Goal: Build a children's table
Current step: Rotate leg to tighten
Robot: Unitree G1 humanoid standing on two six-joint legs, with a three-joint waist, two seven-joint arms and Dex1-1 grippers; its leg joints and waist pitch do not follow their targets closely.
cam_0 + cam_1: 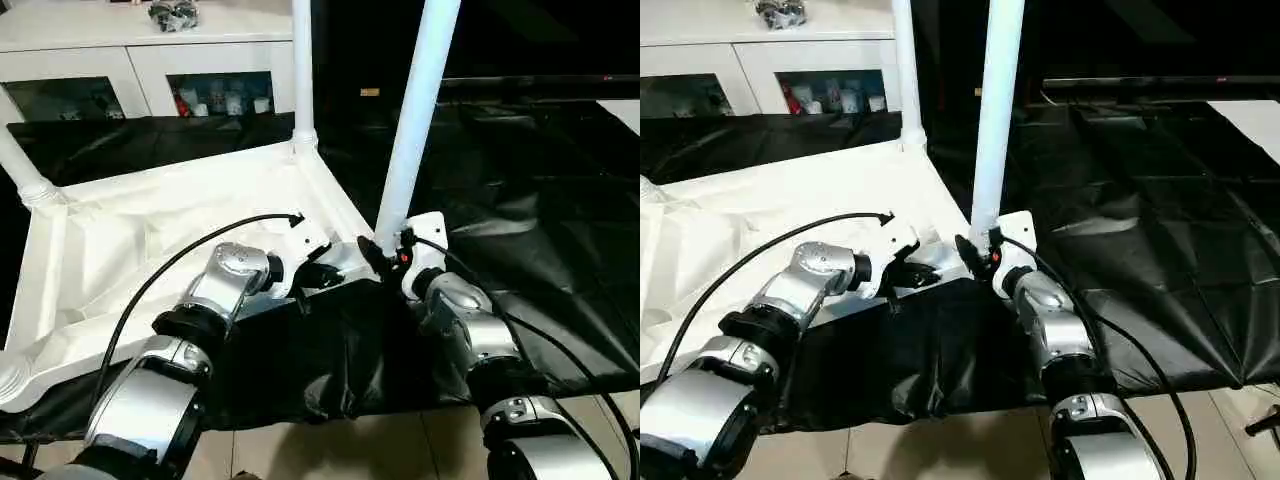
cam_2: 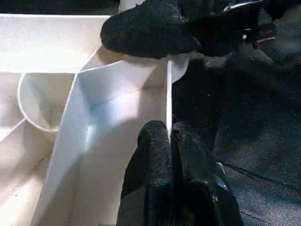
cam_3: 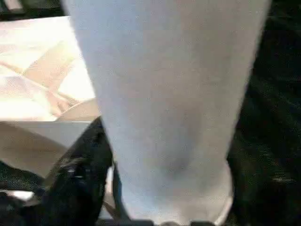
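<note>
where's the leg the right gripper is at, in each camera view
Left eye: leg, right of centre, rising from the tabletop's near corner.
Right eye: leg, centre.
Left wrist: can't make it out.
Right wrist: leg, across the middle.
Shared landmark: right gripper at the leg's foot.

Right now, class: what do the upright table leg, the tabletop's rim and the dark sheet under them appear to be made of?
Table leg: probably plastic tube, smooth, satin white, faintly shaded.
Tabletop rim: thin moulded plastic, matte white, with sharp ribs.
Dark sheet: seemingly glossy black plastic film, creased and reflecting light.
</note>
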